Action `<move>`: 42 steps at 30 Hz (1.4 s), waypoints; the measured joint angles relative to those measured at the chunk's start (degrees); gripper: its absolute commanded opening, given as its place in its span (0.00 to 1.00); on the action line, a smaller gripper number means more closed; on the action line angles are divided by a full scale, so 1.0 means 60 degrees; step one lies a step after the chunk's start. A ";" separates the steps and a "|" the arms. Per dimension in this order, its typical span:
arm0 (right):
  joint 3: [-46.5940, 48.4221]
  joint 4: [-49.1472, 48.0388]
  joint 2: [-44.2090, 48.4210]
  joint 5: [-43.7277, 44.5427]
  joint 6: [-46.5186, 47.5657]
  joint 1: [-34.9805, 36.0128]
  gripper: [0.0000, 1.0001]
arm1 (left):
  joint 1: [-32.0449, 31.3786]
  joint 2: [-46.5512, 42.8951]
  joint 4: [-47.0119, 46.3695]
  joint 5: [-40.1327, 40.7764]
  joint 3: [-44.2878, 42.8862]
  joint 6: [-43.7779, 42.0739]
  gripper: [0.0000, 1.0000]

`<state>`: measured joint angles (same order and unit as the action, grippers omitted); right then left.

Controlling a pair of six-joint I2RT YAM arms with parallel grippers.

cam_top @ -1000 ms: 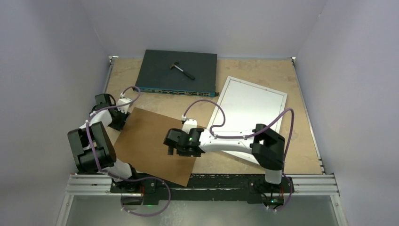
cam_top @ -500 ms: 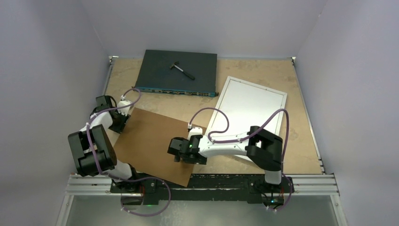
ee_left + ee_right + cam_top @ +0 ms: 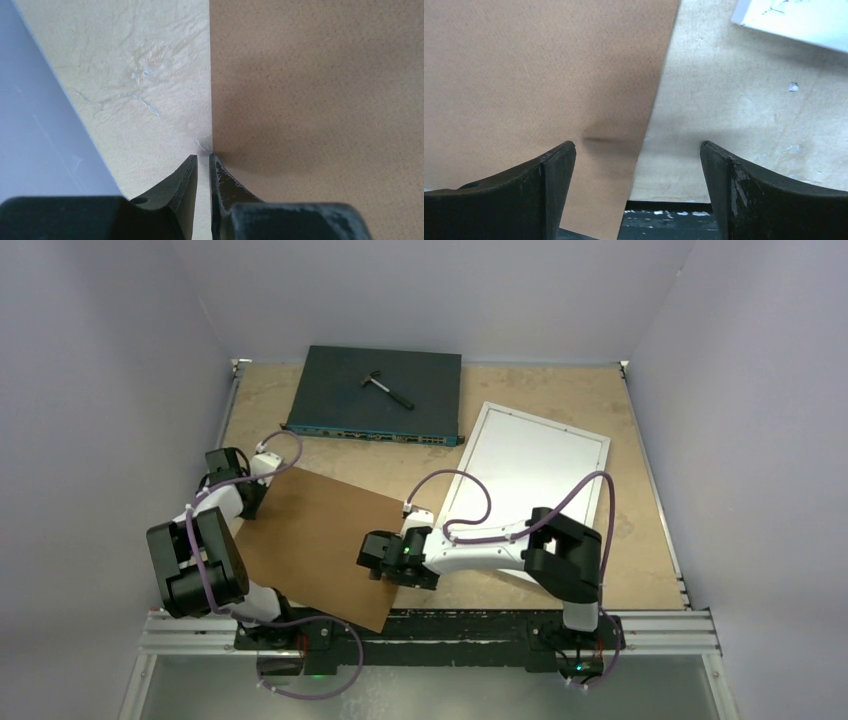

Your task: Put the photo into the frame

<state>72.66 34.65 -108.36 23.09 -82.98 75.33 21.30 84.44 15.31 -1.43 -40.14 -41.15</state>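
Frame (image 3: 540,455) near brown photo board (image 3: 310,535)

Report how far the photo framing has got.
Done: nothing visible; the white-bordered rectangular frame lies without a photo, and the photo lies beside it. In hand: the flat brown photo board, with the left gripper nearly closed at its left edge and the right gripper open astride its right edge. Left: pick up the photo and seat it in the frame.

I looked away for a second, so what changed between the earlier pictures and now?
The right claw, open, pulled back toward the robot. The left claw closed to a slit at the brown board edge, and the board's near corner swung left. The frame and switch box stayed put.
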 measured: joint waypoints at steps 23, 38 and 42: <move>-0.0244 -0.1541 0.0058 0.0528 -0.0685 -0.0193 0.95 | 0.1541 -0.0047 0.3231 -0.1679 -0.2889 -0.0080 0.17; -0.0321 -0.1625 0.0113 0.0543 -0.0780 -0.0193 0.95 | 0.1625 0.1013 0.0780 -0.1180 -0.1246 -0.0073 0.20; -0.0313 -0.1621 0.0113 0.0557 -0.0772 -0.0193 0.95 | 0.1621 0.1013 0.0743 -0.1341 -0.1206 -0.0091 0.19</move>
<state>70.78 24.93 -107.68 26.44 -87.61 74.17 31.03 90.52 19.77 -9.47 -47.37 -41.69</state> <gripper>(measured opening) 0.951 0.196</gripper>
